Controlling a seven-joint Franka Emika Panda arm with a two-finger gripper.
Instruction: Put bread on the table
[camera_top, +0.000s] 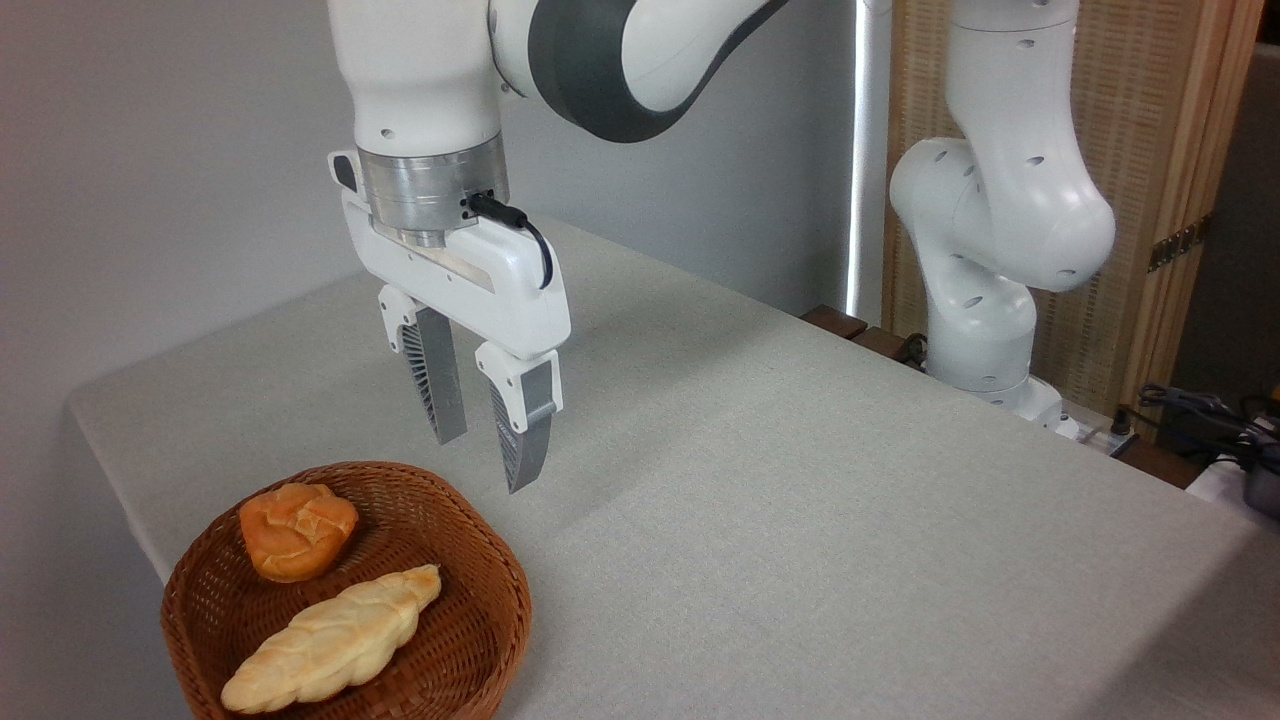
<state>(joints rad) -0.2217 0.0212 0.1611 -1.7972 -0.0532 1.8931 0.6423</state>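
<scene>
Two breads lie in the round brown wicker basket (480, 640) at the near left corner of the light grey-beige cloth-textured table (800, 520). The small roundish orange-brown glossy bun (297, 530) sits against the basket's far-left wall, creased top up, with no clear long axis. The long pale yellow braided loaf (335, 640) runs diagonally beside it. The white two-finger hand (480, 462) hangs above the basket's far rim, fingers apart and empty, pointing down. Bare table stretches rightward.
</scene>
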